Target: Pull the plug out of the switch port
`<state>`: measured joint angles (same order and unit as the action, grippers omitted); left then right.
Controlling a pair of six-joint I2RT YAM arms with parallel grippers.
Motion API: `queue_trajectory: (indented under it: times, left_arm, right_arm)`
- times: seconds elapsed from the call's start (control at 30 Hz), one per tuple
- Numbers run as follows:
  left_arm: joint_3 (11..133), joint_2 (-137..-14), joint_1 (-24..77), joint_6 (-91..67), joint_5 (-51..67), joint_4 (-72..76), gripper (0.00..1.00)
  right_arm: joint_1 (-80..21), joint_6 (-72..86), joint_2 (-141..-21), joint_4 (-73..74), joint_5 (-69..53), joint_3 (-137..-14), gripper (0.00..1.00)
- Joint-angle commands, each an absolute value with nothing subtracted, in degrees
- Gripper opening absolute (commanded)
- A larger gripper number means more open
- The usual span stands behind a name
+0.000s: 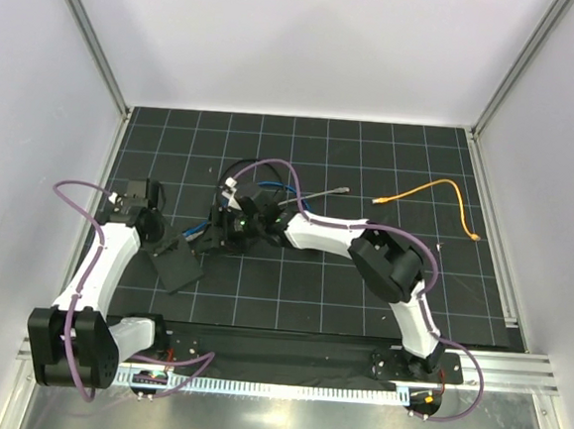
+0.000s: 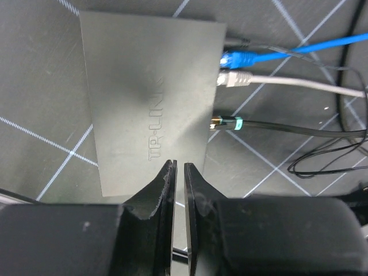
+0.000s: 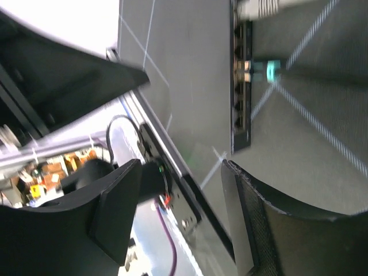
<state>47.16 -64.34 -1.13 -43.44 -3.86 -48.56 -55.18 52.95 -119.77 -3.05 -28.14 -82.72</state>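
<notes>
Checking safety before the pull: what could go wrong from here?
The flat matte-black switch box may slide with the pull, since the shut left claw is only at one edge, gripping nothing. The blue plug, white plug and teal-banded black plug sit close together, so the open right claw might catch a neighbour.

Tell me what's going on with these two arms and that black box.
Both arms are at the switch, a flat black box with a blue cable, a white cable and a black cable along its port side. The left gripper, almost closed, is over one end of the box. The right gripper is open and faces the ports near the teal-banded black plug. It grips nothing yet.
</notes>
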Motion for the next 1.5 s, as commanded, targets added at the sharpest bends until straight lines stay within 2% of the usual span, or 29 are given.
queue_trajectory:
  times: [0.0, 0.27, 0.37, 0.5, 0.8, 1.27, 1.47]
  left_arm:
    - [45.62, -63.98, -1.93, -44.73, -2.55, -46.06, 0.15]
    - [42.54, -62.58, -2.2, -45.88, -0.44, -43.77, 0.16]
    - [41.4, -60.21, -2.11, -46.32, -0.18, -43.07, 0.27]
    - [41.31, -58.54, -2.2, -46.84, -1.23, -43.42, 0.3]
    - [40.69, -59.94, -2.2, -47.02, -2.11, -42.8, 0.26]
    - [40.43, -63.72, -2.2, -47.11, -2.55, -42.63, 0.26]
    - [39.9, -64.86, -2.11, -47.46, -1.93, -42.19, 0.26]
  right_arm:
    - [-54.93, 54.93, -123.13, -4.31, -26.72, -87.53, 0.64]
    - [-55.11, 57.04, -127.26, -4.92, -24.0, -88.25, 0.62]
    - [-55.11, 57.66, -127.79, -6.24, -23.12, -87.37, 0.62]
    - [-55.11, 58.53, -129.02, -6.42, -21.98, -87.36, 0.62]
    - [-55.37, 61.43, -130.25, -5.98, -18.73, -88.07, 0.59]
    - [-56.07, 64.95, -135.09, -3.25, -16.88, -92.81, 0.54]
    - [-56.6, 67.5, -135.35, -5.36, -16.17, -90.88, 0.47]
